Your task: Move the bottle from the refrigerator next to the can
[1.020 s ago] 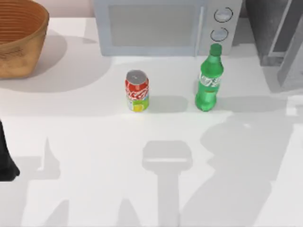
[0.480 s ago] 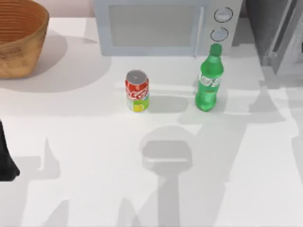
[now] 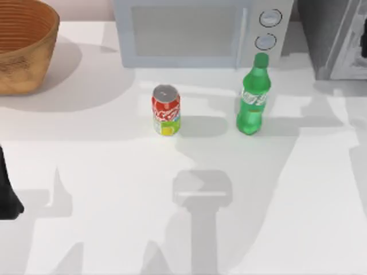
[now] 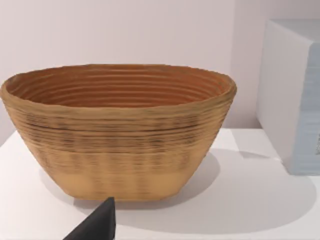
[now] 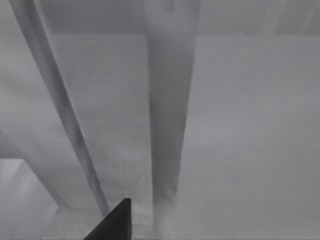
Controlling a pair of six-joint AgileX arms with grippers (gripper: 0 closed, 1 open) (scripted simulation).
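The green bottle (image 3: 253, 98) stands upright on the white table in front of the microwave's knobs. The red can (image 3: 166, 110) stands upright to its left, about a can's height of bare table between them. The grey refrigerator (image 3: 338, 40) fills the back right corner, its glass-panelled door (image 5: 170, 115) seen from very near in the right wrist view. My right gripper (image 5: 112, 222) is close up against that door. My left arm (image 3: 7, 197) is parked at the table's left edge, facing the basket.
A light-grey microwave (image 3: 189, 31) with two round knobs stands at the back centre. A woven basket (image 3: 23, 46) sits at the back left, also large in the left wrist view (image 4: 120, 130). Arm shadows fall across the front of the table.
The refrigerator door has swung from standing open toward the cabinet and now lies nearly flush. Shadows on the right side of the table shifted. Bottle, can and left arm have not moved.
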